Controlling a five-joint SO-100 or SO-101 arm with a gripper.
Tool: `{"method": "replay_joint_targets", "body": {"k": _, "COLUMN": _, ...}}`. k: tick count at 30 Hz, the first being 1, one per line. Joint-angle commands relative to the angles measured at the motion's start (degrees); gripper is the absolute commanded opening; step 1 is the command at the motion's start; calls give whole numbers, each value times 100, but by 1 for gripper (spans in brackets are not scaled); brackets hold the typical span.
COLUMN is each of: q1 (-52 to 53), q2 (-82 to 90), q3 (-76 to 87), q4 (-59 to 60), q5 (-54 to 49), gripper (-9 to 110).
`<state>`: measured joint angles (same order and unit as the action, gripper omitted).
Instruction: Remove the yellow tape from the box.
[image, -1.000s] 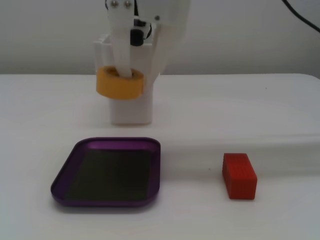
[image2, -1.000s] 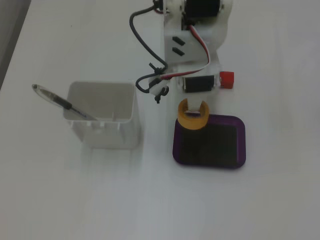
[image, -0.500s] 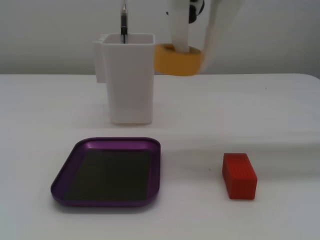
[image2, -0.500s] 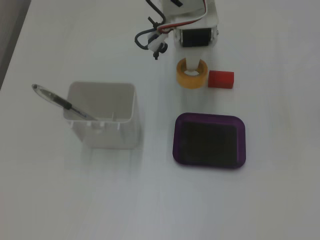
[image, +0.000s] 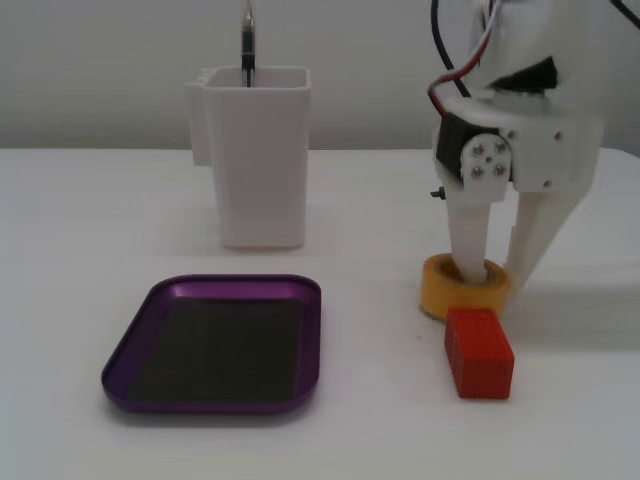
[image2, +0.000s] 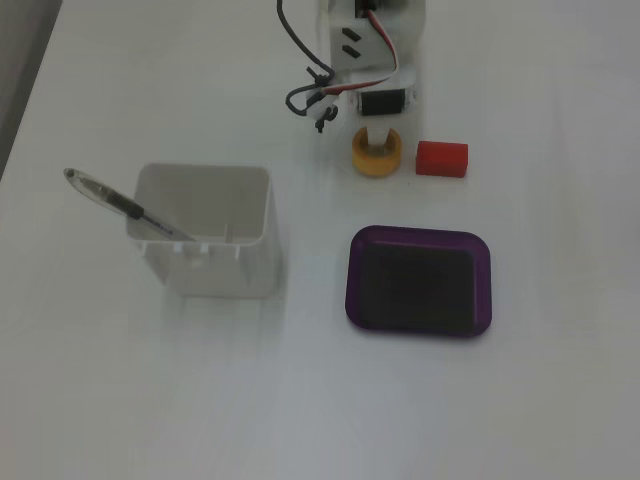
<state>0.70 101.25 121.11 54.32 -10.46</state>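
Note:
The yellow tape (image: 440, 296) lies flat on the white table, outside the box, just behind a red block (image: 479, 352). My gripper (image: 497, 278) comes down on it from above. One finger (image: 468, 250) stands in the ring's hole and the other is just outside its right wall, so the jaws pinch that wall. The box (image: 215, 288) is a shallow purple tray to the left, and it is empty. In the other fixed view the tape (image2: 376, 169) sits under the gripper (image2: 377, 138), above the box (image2: 420, 236).
A tall white container (image: 262, 160) with a pen (image: 248, 40) in it stands behind the box; it also shows in the other fixed view (image2: 205, 230). The red block (image2: 441, 158) lies right of the tape there. Arm cables (image2: 310, 95) hang beside the gripper.

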Motion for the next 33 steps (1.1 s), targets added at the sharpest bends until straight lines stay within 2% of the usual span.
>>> {"method": "replay_joint_targets", "body": {"k": 1, "q1": 35, "q2": 360, "q3": 62, "q4": -220, "q5": -35, "gripper": -1}}
{"method": "replay_joint_targets", "body": {"k": 7, "q1": 44, "q2": 360, "q3": 26, "q4": -149, "q5": 9, "gripper": 1}}
{"method": "replay_joint_targets", "body": {"k": 10, "q1": 44, "q2": 457, "q3": 26, "q4": -97, "q5": 44, "gripper": 6}}
{"method": "replay_joint_targets", "body": {"k": 14, "q1": 202, "q2": 483, "q3": -396, "q4": 659, "q5": 44, "gripper": 13}}
{"method": "replay_joint_targets", "body": {"k": 19, "q1": 439, "q2": 773, "q3": -1187, "q4": 1608, "q5": 0, "gripper": 15}}
{"method": "replay_joint_targets", "body": {"k": 27, "q1": 404, "q2": 2971, "q3": -1222, "q4": 2180, "q5": -9, "gripper": 15}}
{"method": "replay_joint_targets", "body": {"k": 33, "q1": 475, "q2": 4860, "q3": 431, "q4": 2039, "q5": 53, "gripper": 15}}
